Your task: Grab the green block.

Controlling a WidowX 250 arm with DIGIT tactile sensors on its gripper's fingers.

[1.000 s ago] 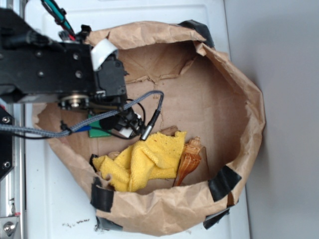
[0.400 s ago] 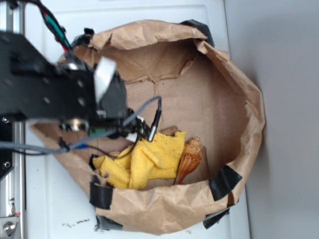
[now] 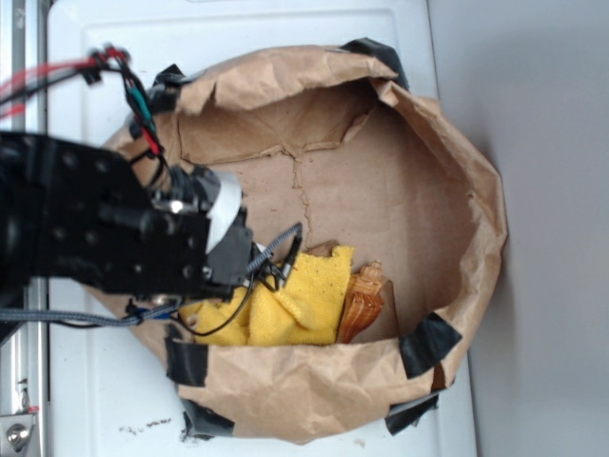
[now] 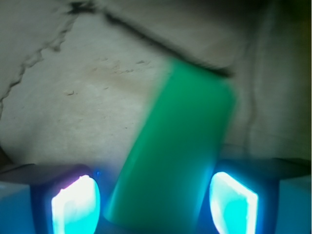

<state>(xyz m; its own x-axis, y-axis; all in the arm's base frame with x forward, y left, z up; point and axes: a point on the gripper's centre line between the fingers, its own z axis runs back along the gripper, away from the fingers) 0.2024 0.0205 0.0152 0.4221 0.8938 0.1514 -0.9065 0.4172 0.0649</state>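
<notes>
A white desk point(image 3: 285, 24) carries a wide, crumpled brown paper bag point(image 3: 314, 390) whose rolled-down rim is patched with strips of black tape point(image 3: 430, 345). The black robot arm point(image 3: 95, 233) reaches in from the left over the bag's left rim, trailing red, green and grey cables, and covers much of that side of the bag in the exterior view. Inside the bag, near its lower wall, lies a rumpled yellow cloth point(image 3: 309, 300), and just beside it on the right a glossy brown seashell touches the cloth's edge.

The end effector point(image 4: 155, 207) is hidden under the arm in the exterior view. In the wrist view its two fingers point(image 4: 75, 204) glow bluish at the bottom corners, standing apart with a gap on either side of the green block point(image 4: 178, 151). The block lies flat on the bag's brown floor, tilted with its far end leaning right, its near end sitting between the fingers. Neither finger visibly presses it, so the end effector is open around the block without gripping it.
</notes>
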